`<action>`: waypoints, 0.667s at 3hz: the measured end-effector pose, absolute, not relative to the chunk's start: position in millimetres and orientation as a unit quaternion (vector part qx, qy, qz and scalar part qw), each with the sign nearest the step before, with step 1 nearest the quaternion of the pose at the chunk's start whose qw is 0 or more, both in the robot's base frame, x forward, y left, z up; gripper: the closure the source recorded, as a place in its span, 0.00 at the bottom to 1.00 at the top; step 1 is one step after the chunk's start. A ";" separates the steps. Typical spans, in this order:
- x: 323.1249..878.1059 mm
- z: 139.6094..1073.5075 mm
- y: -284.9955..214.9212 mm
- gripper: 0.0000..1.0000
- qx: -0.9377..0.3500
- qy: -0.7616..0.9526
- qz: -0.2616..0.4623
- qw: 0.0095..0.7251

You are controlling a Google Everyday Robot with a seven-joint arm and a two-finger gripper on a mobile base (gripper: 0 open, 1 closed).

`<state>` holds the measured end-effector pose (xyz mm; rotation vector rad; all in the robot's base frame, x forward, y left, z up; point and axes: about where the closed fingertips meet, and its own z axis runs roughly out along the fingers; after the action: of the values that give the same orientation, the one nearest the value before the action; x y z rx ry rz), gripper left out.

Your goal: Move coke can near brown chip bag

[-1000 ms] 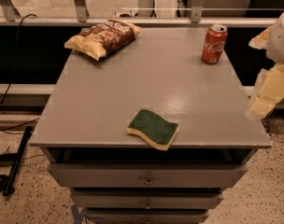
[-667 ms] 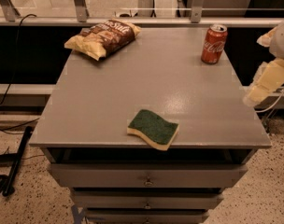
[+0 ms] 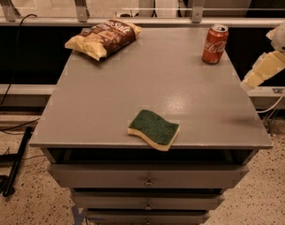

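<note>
The bench [image 3: 133,88] is a grey top over drawers. The bag [image 3: 104,37] lies at its far left corner, crumpled, with its long side slanting toward the far edge. A sponge [image 3: 154,128] sits near the middle of the near edge, green face up, out of the way.

My gripper [image 3: 263,70] hangs just off the right edge, toward the far right corner. It is fully open. It does not have the can.

The can [image 3: 214,44] stands upright at the far right corner, its long axis vertical, well apart from the bag along the far edge. From my gripper it lies to the left and a little farther back, near but not touching. I judge the reach should go inward over the right edge and take the can from the side.
</note>
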<state>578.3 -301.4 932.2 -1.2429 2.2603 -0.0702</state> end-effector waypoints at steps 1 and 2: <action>594.2 923.7 -310.7 0.00 -0.432 0.852 -0.022 0.296; 625.6 913.6 -324.6 0.00 -0.387 0.860 -0.020 0.331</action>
<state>625.6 -324.6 913.6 -1.0129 2.2495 -0.0519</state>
